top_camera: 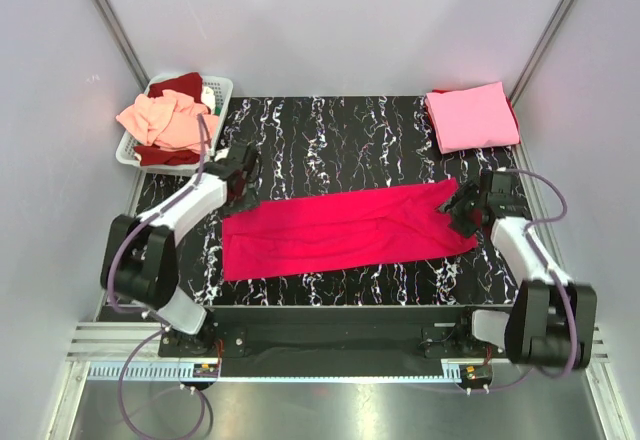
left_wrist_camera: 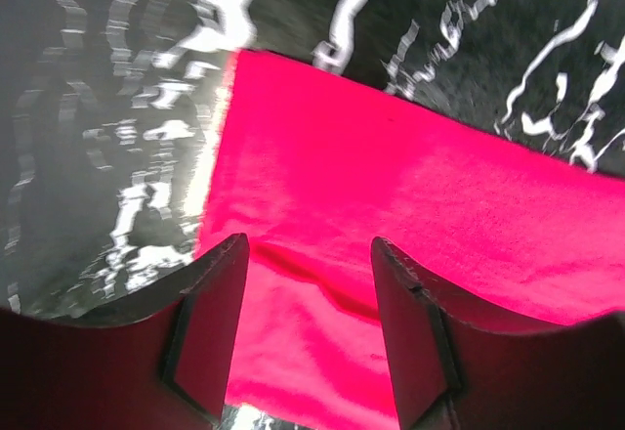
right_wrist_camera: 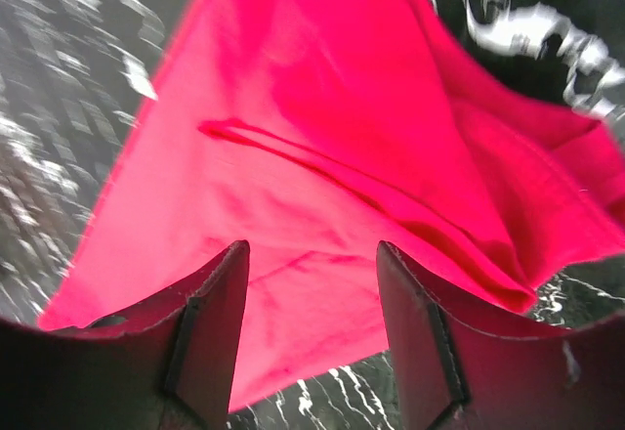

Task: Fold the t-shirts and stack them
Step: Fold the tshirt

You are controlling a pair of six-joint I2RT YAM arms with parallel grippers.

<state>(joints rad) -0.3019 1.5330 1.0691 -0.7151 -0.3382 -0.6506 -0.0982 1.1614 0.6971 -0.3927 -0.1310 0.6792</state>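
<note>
The red shirt (top_camera: 345, 230), a long folded strip, lay mid-surface between both tools, left (left_wrist_camera: 308, 322) and right (right_wrist_camera: 312, 327), both open, empty. Soft, limp cloth; best pinched at end corners.

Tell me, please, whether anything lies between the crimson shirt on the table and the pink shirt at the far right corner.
Nothing visible does. Only bare marbled table separates the crimson shirt from the folded pink shirt. The basket of unfolded shirts sits at the far left, out of that path.
</note>
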